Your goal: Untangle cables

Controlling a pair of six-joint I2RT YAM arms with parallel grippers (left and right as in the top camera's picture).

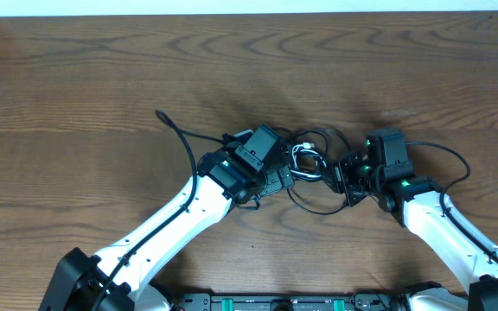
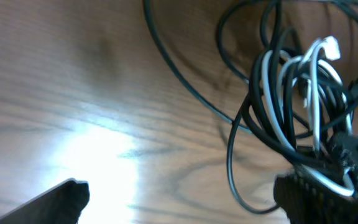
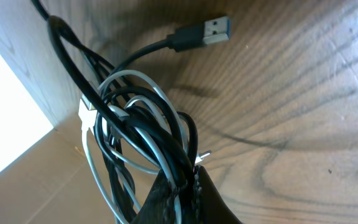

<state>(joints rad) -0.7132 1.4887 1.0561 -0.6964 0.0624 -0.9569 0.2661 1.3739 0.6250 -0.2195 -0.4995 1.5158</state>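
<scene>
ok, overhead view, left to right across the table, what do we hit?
left arm's own black cable → left tool, open → cable tangle → right tool, shut on the cable tangle

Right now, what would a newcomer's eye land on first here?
A tangled bundle of thin black and white cables is at the overhead view's centre. The right gripper is shut on it, a silver-tipped black USB plug jutting free; the left gripper stands open beside it.

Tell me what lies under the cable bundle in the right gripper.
Only bare wooden table shows beneath the cable bundle, pinched by the right gripper. A USB plug juts from it. The patch directly under it is covered by the bundle itself.
</scene>
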